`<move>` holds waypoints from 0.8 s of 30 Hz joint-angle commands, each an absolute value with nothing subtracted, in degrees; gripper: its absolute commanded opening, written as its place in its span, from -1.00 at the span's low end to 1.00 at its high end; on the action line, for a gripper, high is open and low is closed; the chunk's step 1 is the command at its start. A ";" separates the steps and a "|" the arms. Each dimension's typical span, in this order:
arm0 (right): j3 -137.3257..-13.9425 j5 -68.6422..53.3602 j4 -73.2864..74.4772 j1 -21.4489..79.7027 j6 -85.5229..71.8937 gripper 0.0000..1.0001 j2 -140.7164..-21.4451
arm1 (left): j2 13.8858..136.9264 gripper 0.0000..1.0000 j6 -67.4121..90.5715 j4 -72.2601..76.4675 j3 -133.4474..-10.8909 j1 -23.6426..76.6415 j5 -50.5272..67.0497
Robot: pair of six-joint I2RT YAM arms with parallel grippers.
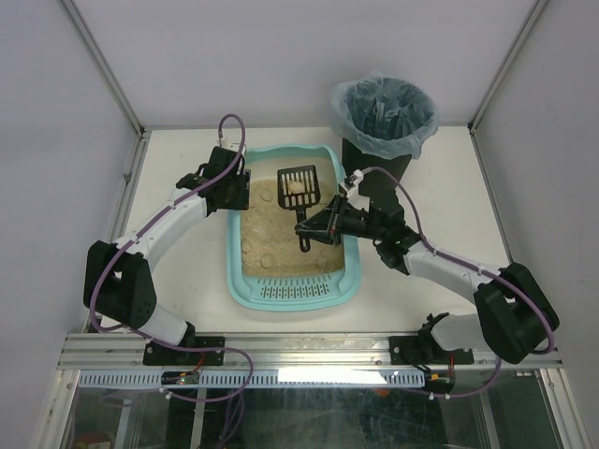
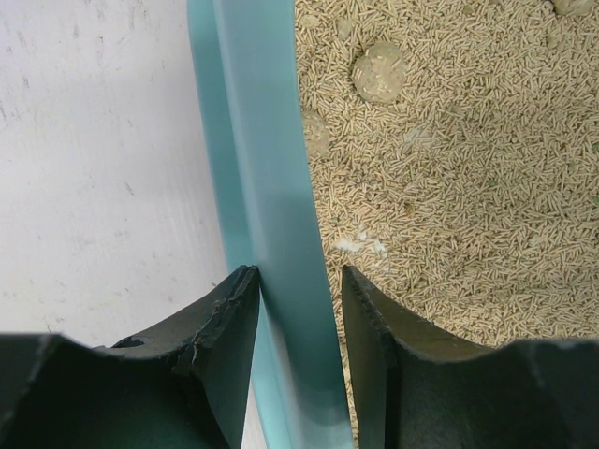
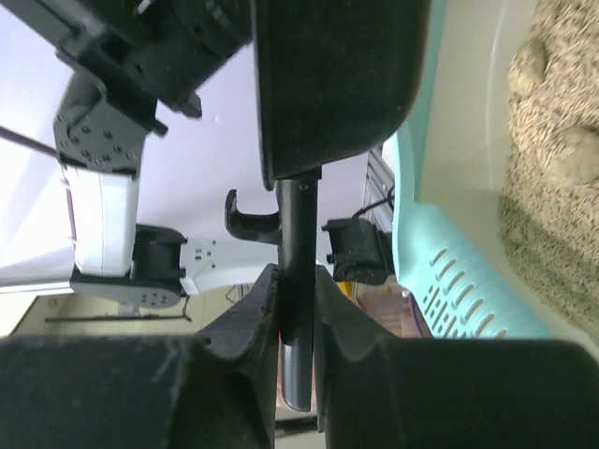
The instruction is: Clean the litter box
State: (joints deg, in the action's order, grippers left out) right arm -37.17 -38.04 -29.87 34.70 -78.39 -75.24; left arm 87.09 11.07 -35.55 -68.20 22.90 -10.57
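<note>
Top view: the litter box [image 1: 235, 273] lies mid-table, long axis running away from the arm bases, slotted strip at the near end, beige litter [image 1: 281, 245] inside. Black bin [image 1: 384, 120] with bluish liner stands just past the tray's far right corner. The left gripper [image 1: 236, 190] sits at the tray's left rim, toward the far end. The right gripper [image 1: 309, 227] reaches in from the right and holds the handle of a black slotted scoop [image 1: 299, 187]. The scoop head is over the far half of the litter with a pale clump in it. Left wrist view: the left gripper [image 2: 299, 304] straddles the teal rim [image 2: 267, 168], one finger outside over the white table [image 2: 103, 168], one inside over litter. The jaws are part open around that rim, not pinching it. Round clumps [image 2: 379, 71] lie farther along. Right wrist view: the right gripper [image 3: 295, 295] is pressed tight on the scoop's thin black handle, and the scoop's dark underside [image 3: 337, 84] fills the upper frame. The tray's slotted end [image 3: 459, 281] shows on the right.
</note>
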 commanded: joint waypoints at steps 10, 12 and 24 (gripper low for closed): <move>-39.60 -33.13 -27.88 34.61 -75.90 -1.00 -66.54 | 85.43 -0.18 10.99 -33.99 -68.25 23.56 -9.89; -40.13 -32.30 -28.62 33.74 -78.46 -1.00 -65.72 | 85.26 -0.17 11.03 -33.98 -68.26 23.56 -10.33; -56.75 -28.07 -18.53 22.00 -81.54 -1.00 -65.62 | 85.26 -0.15 11.04 -34.01 -68.21 23.56 -10.47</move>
